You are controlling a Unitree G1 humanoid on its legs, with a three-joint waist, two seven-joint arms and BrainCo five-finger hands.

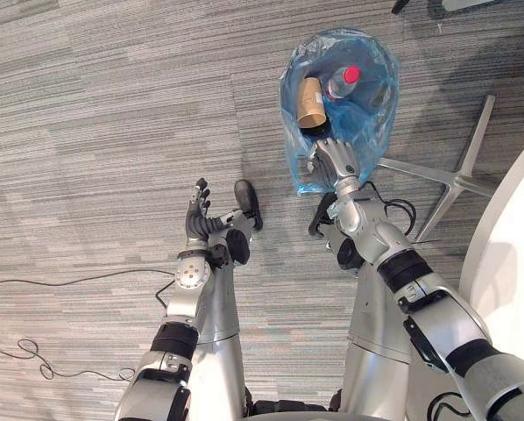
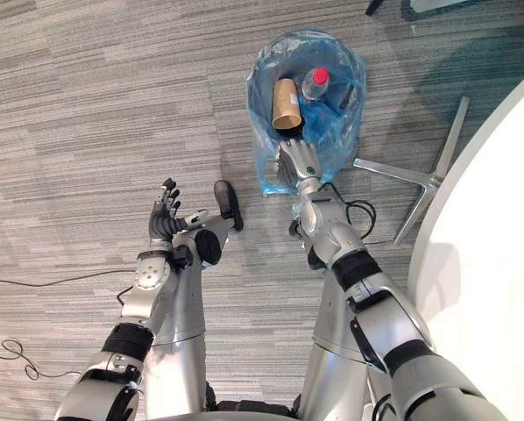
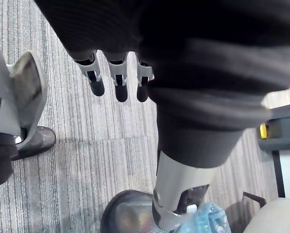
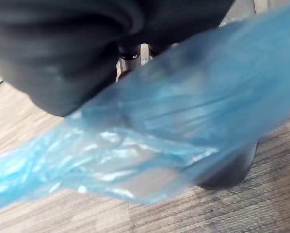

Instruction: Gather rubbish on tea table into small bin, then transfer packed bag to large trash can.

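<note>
The blue bag (image 1: 367, 114) is held above the carpet by the right hand (image 1: 339, 160), whose fingers appear curled over the near rim. A gold paper cup (image 1: 311, 101) and a red-capped bottle (image 1: 343, 85) are seen inside the gaping mouth. The left hand (image 1: 196, 215) is spread flat and empty. Because only one side of the rim is gripped, the film could slip or the contents could be tipped out. The bag could also be snagged on the table base (image 1: 455, 180) just beside it.

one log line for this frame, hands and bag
right hand: shut on blue bag | bag contents: brown cup, red-capped bottle | left hand: open, empty | stage: bag held over carpet
</note>
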